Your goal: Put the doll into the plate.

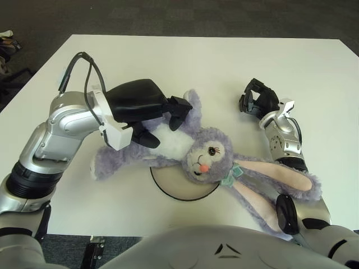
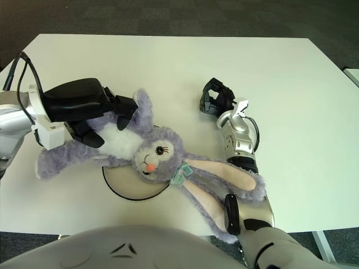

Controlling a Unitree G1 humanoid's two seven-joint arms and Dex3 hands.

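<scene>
Left eye view: doll (image 1: 190,147) lying diagonally, legs upper left, ears lower right, head over plate (image 1: 174,188); left hand (image 1: 147,110) fingers (image 1: 178,107) clamped on torso; right hand (image 1: 257,98) curled, empty, centre right.

Seen from the head, facing forward and down onto the white table (image 1: 224,67). Two views barely apart, sharing nearly everything; far edge high, robot's torso (image 2: 140,246) nearest.

A white table (image 1: 314,73) is filling most of the scene, with dark carpeted floor (image 1: 185,15) lying beyond its far edge.
</scene>
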